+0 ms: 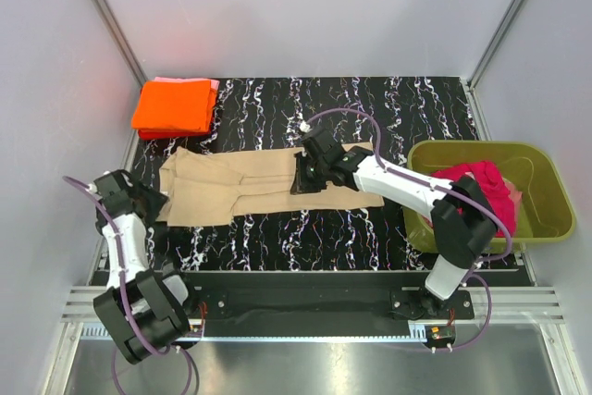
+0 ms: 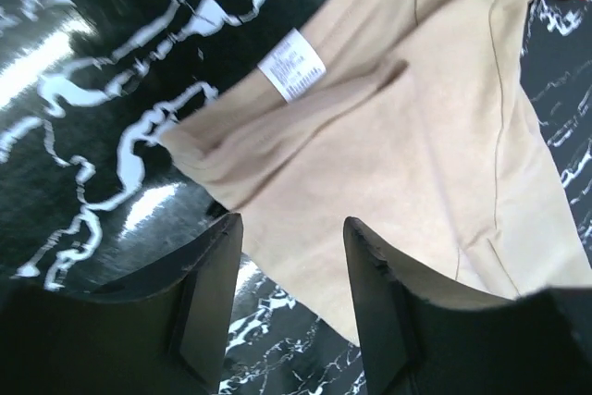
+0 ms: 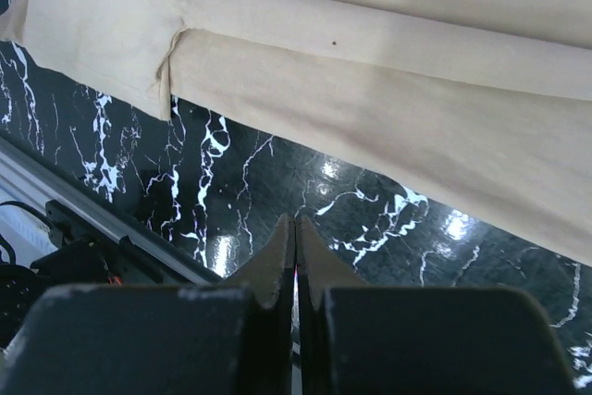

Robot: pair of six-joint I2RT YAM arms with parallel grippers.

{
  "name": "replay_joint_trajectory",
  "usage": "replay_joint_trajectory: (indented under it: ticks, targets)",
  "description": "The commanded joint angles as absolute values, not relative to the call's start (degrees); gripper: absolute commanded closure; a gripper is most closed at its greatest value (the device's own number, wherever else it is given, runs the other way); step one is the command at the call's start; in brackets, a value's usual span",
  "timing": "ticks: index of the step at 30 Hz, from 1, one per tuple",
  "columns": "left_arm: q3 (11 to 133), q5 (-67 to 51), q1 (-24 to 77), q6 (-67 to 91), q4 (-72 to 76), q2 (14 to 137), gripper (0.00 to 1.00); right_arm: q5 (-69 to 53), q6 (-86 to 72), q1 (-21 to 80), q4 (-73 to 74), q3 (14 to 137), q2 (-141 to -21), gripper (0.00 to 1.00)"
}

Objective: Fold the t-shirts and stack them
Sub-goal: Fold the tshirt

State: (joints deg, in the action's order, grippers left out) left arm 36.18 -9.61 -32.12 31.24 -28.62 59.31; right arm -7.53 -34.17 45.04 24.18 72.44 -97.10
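Observation:
A tan-beige t-shirt [image 1: 250, 184] lies partly folded into a long strip across the black marbled table [image 1: 388, 108]. In the left wrist view its corner with a white label [image 2: 291, 64] shows in front of my left gripper [image 2: 291, 228]. That gripper [image 1: 157, 202] is open at the shirt's left end, with nothing between its fingers. My right gripper [image 1: 307, 173] hangs over the middle of the strip. It is shut and empty [image 3: 296, 226], and the tan-beige t-shirt [image 3: 370, 53] lies beyond its tips. A folded orange t-shirt [image 1: 173, 106] lies on a pink one [image 1: 215, 86] at the back left. A magenta-red t-shirt [image 1: 483, 186] is in the tub.
An olive-green plastic tub [image 1: 546, 219] stands at the right edge of the table. White walls with metal posts close in the back and sides. A metal rail [image 1: 314, 307] runs along the near edge by the arm bases.

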Motion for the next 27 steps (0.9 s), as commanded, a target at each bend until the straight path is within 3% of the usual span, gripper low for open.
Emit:
replay_joint_trajectory:
  ticks: [1,4,8,17,25,27]
  targets:
    - [31.74,-10.05,-29.1,34.8,-27.16,57.75,0.47,-7.55,-38.32,45.7,19.78,75.58,-98.78,1.0]
    - [30.77,-6.52,-28.39,36.12,-26.64,57.39,0.48,-9.48,-37.1,45.79,19.25,77.34,-100.46,1.0]
    - [28.22,-1.15,-28.3,38.32,-24.97,57.22,0.49,-10.63,-35.34,45.7,19.25,78.14,-101.69,0.87]
    - [25.14,0.27,-28.39,39.46,-16.1,60.82,0.51,-11.43,-31.64,45.7,19.16,77.43,-102.3,0.87]
    - [23.38,-4.13,-28.39,40.34,-10.55,58.09,0.84,-9.67,-29.71,45.7,19.25,77.25,-103.09,0.85]
    - [23.64,-4.66,-28.3,40.43,-10.98,58.36,0.87,-10.37,-29.71,45.7,19.16,77.69,-103.8,0.85]
